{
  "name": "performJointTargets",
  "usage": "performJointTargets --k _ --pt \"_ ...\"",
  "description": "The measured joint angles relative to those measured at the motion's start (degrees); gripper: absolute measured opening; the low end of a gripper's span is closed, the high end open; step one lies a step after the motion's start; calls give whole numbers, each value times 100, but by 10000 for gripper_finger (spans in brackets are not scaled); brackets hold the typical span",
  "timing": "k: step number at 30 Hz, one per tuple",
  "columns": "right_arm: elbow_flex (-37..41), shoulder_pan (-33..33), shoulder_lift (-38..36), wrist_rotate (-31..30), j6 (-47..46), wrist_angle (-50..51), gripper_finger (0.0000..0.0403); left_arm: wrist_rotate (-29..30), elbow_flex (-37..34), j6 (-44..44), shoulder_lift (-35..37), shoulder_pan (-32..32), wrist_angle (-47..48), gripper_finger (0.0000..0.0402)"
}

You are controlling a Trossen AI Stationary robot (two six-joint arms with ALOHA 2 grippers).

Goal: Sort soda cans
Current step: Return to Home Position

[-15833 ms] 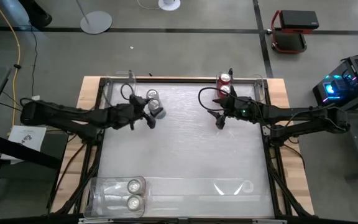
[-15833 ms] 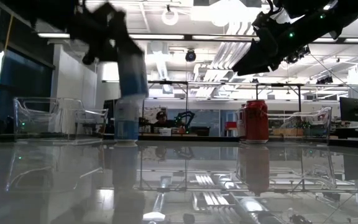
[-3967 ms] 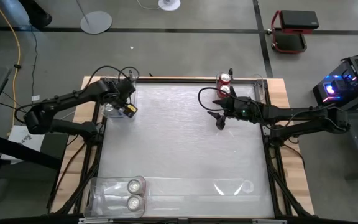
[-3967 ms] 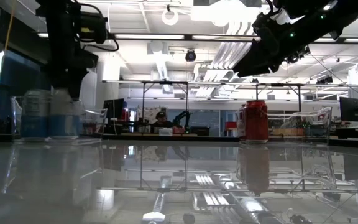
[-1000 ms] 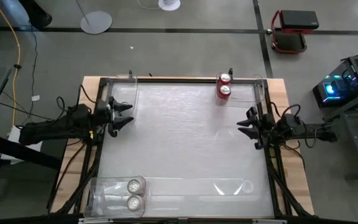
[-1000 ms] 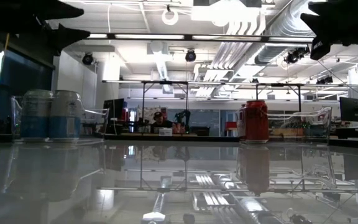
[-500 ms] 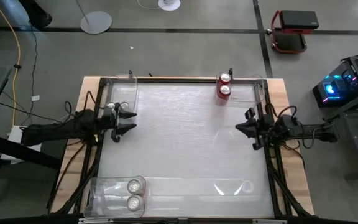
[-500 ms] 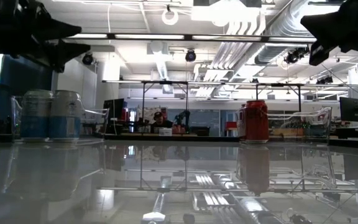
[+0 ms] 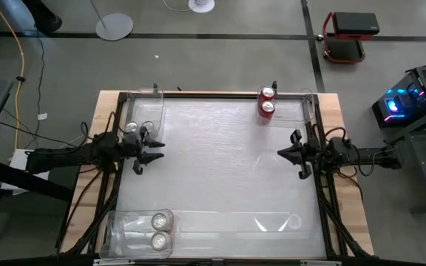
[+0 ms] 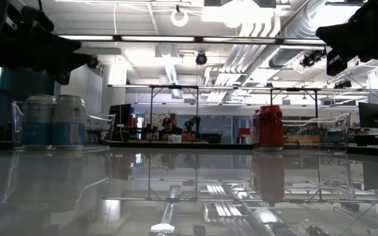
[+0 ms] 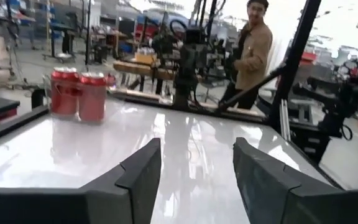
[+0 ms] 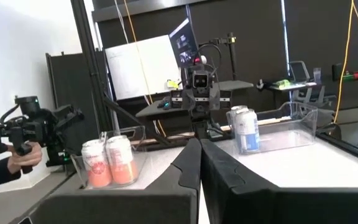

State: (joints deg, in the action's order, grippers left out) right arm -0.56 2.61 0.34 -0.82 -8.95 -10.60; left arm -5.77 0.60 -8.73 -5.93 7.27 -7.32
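High view, left hand (image 9: 148, 154) spread over left edge of table (image 9: 220, 185), right hand (image 9: 287, 154) pressed together over right edge

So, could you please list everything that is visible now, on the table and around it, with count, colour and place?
red cans: two, red, far edge right of centre, at the far right clear bin
blue-white cans: two, pale blue, inside the far left clear bin
pinkish cans: two, reddish-pink, inside the near left clear bin
table: one, glossy pale top
red and black object: one, on the floor beyond the far edge
person: one, tan jacket, beyond the table
hand: one, holding a dark hand-control arm, off the table's near side
left gripper: dark, open, over the table's left edge
right gripper: dark, shut, over the table's right edge
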Motion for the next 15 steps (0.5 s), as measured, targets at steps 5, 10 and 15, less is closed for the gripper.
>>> performJointTargets --k 5,10,15 --pt "0 0 0 70 20 100 0 -117 2 11 0 0 346 149" --pt "0 0 0 103 290 136 0 -121 2 184 -2 -36 484 99" --pt "0 0 0 134 494 162 0 -121 4 360 0 -74 512 35"
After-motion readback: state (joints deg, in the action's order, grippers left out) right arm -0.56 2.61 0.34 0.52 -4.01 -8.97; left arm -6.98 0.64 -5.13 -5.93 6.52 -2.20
